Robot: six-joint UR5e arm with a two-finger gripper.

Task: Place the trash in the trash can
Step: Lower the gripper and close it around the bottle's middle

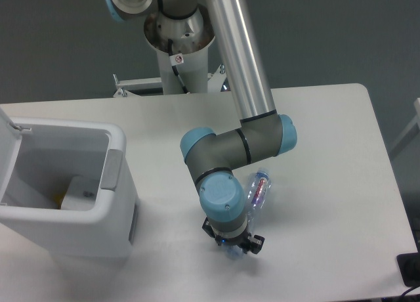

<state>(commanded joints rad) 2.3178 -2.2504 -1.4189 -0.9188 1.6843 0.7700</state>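
The trash I can make out is a clear crushed plastic bottle (257, 189) with a red-white label. It lies slanted under my wrist, and its lower end pokes out below the gripper (233, 247). The gripper points straight down over that lower end and appears shut on the bottle, though the wrist hides the fingers. The trash can (117, 184), a white boxy bin with a grey side panel, stands at the left with its lid (8, 125) swung open. A pale white piece (82, 189) lies inside it; whether it is the paper packet I cannot tell.
The arm's grey links and blue joints reach from the base post (178, 46) at the back down to the middle of the table (328, 131). A dark object (410, 270) sits at the table's front right corner.
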